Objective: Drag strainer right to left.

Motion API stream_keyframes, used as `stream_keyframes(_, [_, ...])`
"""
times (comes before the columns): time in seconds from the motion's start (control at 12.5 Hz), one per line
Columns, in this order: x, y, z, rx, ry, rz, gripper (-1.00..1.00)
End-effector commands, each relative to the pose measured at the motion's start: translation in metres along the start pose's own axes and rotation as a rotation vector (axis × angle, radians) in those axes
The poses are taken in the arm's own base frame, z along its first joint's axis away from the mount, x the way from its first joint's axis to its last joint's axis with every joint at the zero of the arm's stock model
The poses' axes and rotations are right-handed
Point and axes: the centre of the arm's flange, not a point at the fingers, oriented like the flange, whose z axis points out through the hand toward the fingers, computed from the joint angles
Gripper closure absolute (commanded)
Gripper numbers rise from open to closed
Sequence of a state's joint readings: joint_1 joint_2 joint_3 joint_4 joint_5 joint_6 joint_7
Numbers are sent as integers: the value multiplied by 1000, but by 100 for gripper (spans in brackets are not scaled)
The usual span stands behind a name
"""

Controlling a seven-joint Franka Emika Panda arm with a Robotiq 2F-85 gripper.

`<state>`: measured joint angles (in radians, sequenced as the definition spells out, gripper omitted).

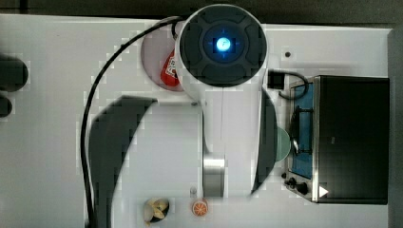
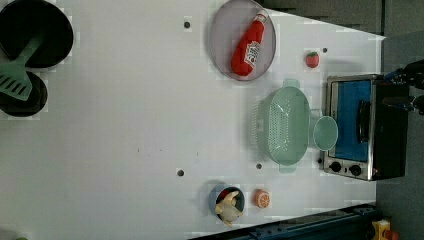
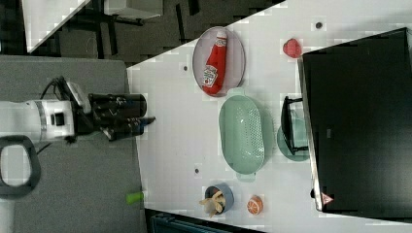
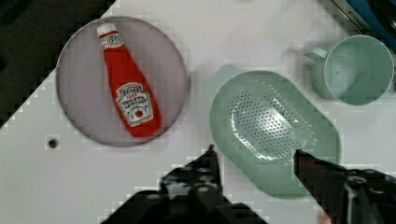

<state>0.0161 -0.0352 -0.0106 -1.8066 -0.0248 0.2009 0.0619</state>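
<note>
Your strainer (image 2: 285, 125) sits empty on the white table (image 2: 125, 125), close to the edge where the toaster oven (image 2: 362, 125) stands, with nothing in its perforated bowl. Between it and the oven you have the mint-green cup (image 2: 325, 133), also empty, just beside the strainer's rim. Toward the far corner along that same side, the grey plate (image 2: 225, 35) holds a red ketchup bottle (image 2: 248, 46) lying flat across it, and a small strawberry (image 2: 312, 59) rests on the bare table near the oven. At the opposite edge, a small dark bowl (image 2: 225, 199) carries a peeled banana (image 2: 227, 207), with an orange half (image 2: 262, 198) just beside it. Your gripper (image 4: 254, 156) hangs above the strainer in the wrist view, fingers (image 4: 210, 163) spread partway and holding nothing.
</note>
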Motion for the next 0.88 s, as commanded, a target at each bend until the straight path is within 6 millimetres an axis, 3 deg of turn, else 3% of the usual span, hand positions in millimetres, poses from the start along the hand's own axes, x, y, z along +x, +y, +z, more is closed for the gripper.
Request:
stream_keyframes(0.08, [-97,169,-55,3,-17,156,-60])
stream_keyframes(0.24, [-96,168,-53,0,-19,156,-100])
stream_keyframes(0.48, [-86,156,-30,-16,-29,161,-100])
stream_keyframes(0.64, [-74,139,0,-13,-21,170,-100])
stream_keyframes(0.88, [-59,116,76,-24,-22,247,-100])
